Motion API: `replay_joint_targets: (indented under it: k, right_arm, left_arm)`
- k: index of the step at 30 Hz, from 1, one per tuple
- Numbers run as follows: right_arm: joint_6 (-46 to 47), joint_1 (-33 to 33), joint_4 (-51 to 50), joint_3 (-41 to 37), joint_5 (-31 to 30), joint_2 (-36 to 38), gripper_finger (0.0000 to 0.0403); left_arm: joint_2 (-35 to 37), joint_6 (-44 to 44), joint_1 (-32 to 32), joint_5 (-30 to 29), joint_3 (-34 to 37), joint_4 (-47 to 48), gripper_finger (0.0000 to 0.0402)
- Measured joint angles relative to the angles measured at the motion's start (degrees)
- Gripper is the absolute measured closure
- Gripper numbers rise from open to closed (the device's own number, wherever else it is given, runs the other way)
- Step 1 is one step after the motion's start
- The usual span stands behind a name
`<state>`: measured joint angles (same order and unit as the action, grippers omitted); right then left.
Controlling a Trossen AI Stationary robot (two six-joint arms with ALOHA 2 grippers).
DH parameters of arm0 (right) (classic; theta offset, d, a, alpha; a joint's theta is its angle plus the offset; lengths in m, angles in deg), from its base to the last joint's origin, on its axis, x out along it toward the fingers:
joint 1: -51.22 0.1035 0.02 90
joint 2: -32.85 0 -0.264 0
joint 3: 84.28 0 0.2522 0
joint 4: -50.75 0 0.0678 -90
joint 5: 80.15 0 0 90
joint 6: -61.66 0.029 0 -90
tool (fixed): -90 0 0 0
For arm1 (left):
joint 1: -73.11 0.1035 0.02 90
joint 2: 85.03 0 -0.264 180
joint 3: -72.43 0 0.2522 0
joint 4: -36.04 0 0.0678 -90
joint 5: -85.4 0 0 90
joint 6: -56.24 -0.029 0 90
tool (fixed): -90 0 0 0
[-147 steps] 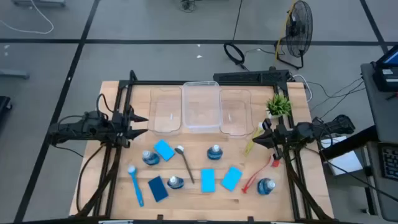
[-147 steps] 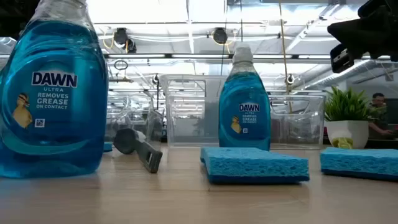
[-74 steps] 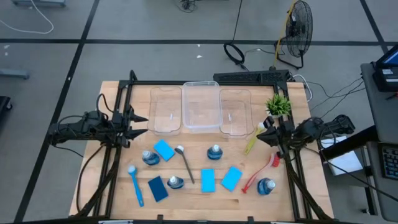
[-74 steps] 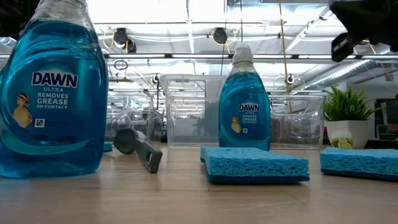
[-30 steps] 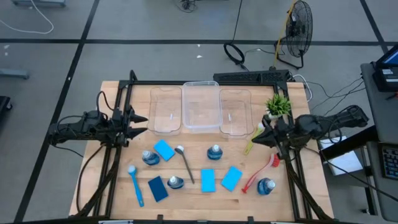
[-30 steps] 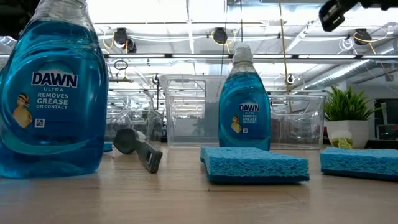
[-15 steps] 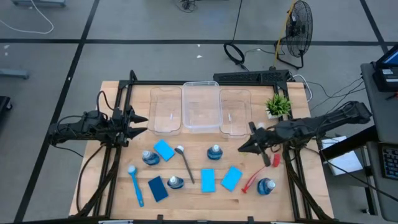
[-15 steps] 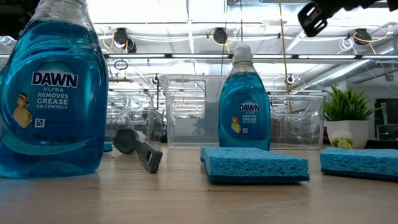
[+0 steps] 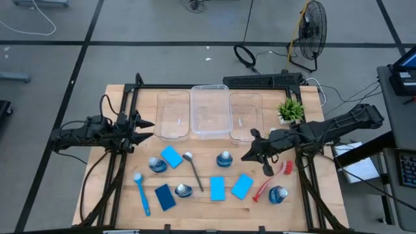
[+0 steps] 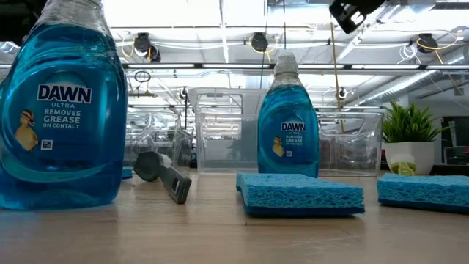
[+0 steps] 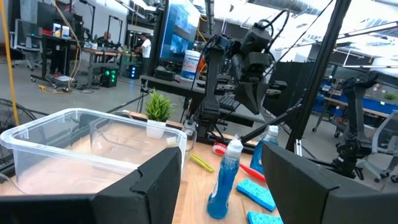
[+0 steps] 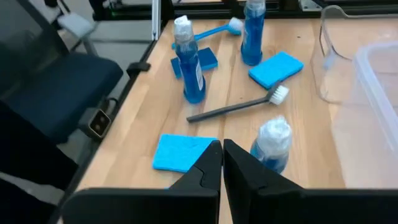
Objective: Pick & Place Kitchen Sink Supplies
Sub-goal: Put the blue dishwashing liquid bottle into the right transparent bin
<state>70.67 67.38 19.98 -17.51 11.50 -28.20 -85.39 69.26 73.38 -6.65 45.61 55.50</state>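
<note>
While the left gripper (image 9: pixel 148 129) waits, the right gripper (image 9: pixel 247 156) — shut — hovers near a bottle (image 9: pixel 225 158).

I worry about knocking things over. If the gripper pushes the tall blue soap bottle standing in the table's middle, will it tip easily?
Probably yes. The tall blue soap bottle narrows to a pale cap, so a high push likely tips it. It looks nearly full, so rather heavy; its smooth plastic may slip.

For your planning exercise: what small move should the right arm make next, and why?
Probably open the right gripper, then ease down toward the bottle just ahead of it. Its fingers are shut and empty, raised above the table, and every supply lies outside the bins.
</note>
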Motion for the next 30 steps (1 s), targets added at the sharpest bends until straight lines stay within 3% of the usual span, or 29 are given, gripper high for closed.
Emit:
replay_joint_targets:
  k: [6, 18, 30]
  right_arm:
    - [-7.85, 0.00, 1.23, 0.26, -0.60, -0.82, 0.0399]
    - [-9.94, -0.02, 1.75, 0.29, -12.33, -0.79, 0.0399]
    - [-9.28, -0.02, 1.74, 0.29, -12.13, -0.79, 0.0399]
  left_arm:
    - [0.00, -0.02, 0.02, 0.00, 0.01, 0.00, 0.0176]
    - [0.00, 1.11, 0.01, 0.00, -0.01, 0.04, 0.0176]
    - [0.00, 0.81, 0.02, 0.00, 0.00, 0.07, 0.0176]
